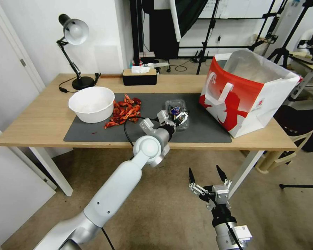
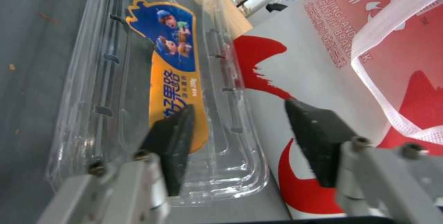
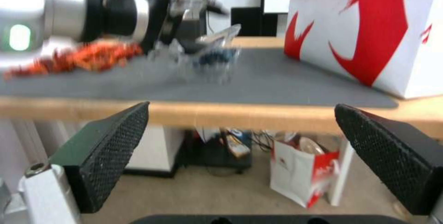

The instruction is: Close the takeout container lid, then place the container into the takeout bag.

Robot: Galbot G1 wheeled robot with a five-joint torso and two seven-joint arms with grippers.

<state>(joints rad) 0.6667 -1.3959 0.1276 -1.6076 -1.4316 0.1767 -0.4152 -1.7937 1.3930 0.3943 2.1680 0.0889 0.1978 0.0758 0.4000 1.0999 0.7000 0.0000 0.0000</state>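
right end effector moving in front of the table; takeout bag beside takeout container.

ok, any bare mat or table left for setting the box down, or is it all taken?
Free: the dark mat along its near edge, in front of the white bowl; bare table on the bowl's other side. Crowded: mid-mat, where the left gripper, half open and closing, sits at the takeout container between the red scraps and the takeout bag.
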